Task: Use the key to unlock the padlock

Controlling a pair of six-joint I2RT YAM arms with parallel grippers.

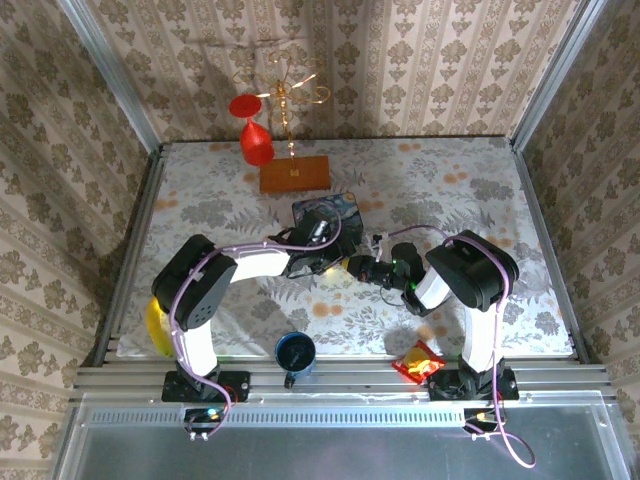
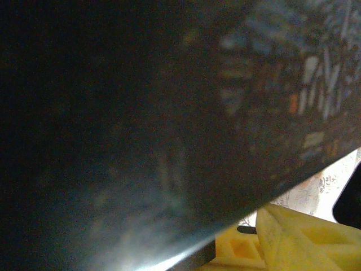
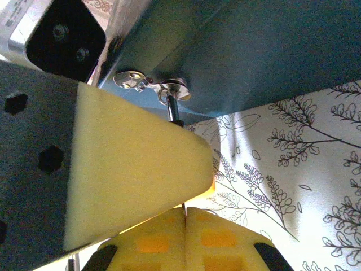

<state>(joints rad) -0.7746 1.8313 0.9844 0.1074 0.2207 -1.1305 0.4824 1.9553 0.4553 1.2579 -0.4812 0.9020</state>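
Observation:
The padlock's dark body is hidden. Only a thin dark shackle rod [image 3: 174, 112] hangs from the silvery hasp [image 3: 149, 83] on the blue starry-night tin [image 3: 254, 51], and it runs down behind a broad yellow finger [image 3: 130, 169] of my left gripper. The left gripper [image 1: 322, 258] sits at the tin's [image 1: 325, 213] front edge; its jaws are covered. The tin's dark side [image 2: 169, 113] lies right in front of the left wrist camera, with yellow pads [image 2: 287, 240] at the lower right. My right gripper [image 3: 185, 217] [image 1: 352, 266] is shut just below, with a thin sliver of the key [image 3: 183, 206] in its seam.
A wooden block [image 1: 295, 173] with a gold wire stand and a red goblet [image 1: 256, 140] stands behind the tin. A blue cup [image 1: 295, 352] and a red snack packet [image 1: 420, 362] lie near the front edge. A yellow object [image 1: 157, 325] sits at the left edge.

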